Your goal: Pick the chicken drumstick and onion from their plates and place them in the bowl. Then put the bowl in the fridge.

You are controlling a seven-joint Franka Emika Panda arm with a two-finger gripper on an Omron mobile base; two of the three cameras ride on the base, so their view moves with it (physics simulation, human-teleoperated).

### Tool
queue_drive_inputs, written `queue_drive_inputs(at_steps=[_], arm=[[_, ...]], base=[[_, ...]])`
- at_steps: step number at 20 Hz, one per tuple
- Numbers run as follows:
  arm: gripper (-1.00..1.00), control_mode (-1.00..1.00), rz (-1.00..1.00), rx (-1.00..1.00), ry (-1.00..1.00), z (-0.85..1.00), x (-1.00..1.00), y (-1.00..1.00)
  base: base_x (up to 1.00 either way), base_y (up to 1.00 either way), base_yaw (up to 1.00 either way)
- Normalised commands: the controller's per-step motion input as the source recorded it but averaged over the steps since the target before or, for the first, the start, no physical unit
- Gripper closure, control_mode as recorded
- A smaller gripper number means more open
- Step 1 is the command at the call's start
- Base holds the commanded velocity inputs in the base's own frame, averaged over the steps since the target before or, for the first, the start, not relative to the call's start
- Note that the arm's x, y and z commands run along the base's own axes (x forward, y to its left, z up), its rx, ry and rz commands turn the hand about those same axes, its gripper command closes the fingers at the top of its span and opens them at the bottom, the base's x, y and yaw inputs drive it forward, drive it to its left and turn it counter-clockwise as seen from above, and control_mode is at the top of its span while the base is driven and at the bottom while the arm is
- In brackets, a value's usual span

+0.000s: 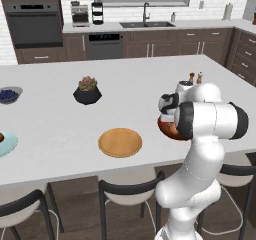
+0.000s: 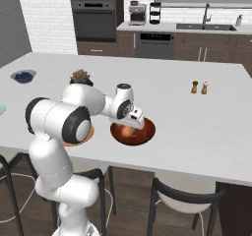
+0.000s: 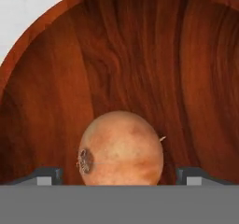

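At centre-right of the surface [image 2: 206, 127], onion [image 3: 121, 148] sits in the bowl [image 3: 116, 55]; claw [image 3: 119, 176] spread wide around it, not gripping. Wooden plate [image 1: 120, 142] bare. Drumstick and fridge steps apparently remain.

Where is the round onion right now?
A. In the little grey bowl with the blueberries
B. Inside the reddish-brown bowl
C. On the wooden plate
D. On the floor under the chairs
B. In the hand view the onion lies on the dark wooden inside of the bowl, while the wooden plate has nothing on it.
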Motion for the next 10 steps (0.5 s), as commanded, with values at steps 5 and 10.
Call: queue_drive_inputs(at_steps=[5, 10], arm=[[-1.0, -1.0, 0.0, 0.0, -0.05, 0.6, -0.47, 0.09], [-1.0, -1.0, 0.01, 0.0, -0.08, 0.66, -0.9, 0.58]], base=[[0.0, 0.0, 0.0], [0.0, 0.0, 0.0]])
